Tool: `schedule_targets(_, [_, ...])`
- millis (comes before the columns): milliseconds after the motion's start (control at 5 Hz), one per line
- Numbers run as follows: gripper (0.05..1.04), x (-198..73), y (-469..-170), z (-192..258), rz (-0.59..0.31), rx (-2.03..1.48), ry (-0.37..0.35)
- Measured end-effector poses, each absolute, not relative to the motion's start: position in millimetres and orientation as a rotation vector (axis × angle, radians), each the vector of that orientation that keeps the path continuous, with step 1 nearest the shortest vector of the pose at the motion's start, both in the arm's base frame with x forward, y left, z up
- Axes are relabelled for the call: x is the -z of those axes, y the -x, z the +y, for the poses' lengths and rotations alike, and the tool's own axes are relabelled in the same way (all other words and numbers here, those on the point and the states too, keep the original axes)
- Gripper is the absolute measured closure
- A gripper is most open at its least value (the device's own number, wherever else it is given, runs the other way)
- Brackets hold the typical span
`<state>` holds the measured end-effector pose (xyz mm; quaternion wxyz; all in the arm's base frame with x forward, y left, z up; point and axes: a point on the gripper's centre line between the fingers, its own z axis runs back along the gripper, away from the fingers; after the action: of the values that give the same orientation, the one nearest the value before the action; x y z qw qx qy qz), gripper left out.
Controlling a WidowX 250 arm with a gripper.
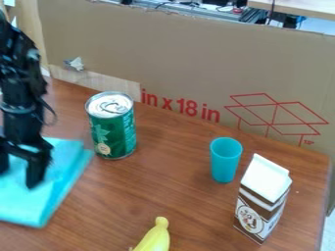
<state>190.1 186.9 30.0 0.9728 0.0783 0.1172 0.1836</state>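
Note:
At the left edge, my gripper (19,170) hangs over a folded turquoise cloth (62,184), its two fingers spread apart with only the cloth below them. To the right of the cloth stands a green can (114,132) with a silver top. A teal cup (225,162) is upright right of centre. Near the right side, a brown and white carton (263,201) stands upright. At the bottom edge lies a yellow banana (155,238), partly cut off by the view. Whether the fingertips touch the cloth, I cannot tell.
The brown wooden table (177,181) ends at the right side. A cardboard panel (183,63) with red print rises along its back edge. Cables and equipment lie behind the panel.

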Motion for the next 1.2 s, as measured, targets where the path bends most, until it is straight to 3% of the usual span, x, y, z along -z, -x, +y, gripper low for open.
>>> schedule_targets(400, [0.083,-28.9,-192.3,241.2,0.354,-0.457,-0.221])
schedule_targets(800, [0.083,-33.3,-190.7,252.7,0.344,-0.471,-0.231])
schedule_targets(1000, [0.083,-47.6,-197.8,250.8,0.275,-0.413,-0.226])
schedule_targets(1200, [0.083,-84.2,-210.5,213.4,0.136,-0.236,-0.189])
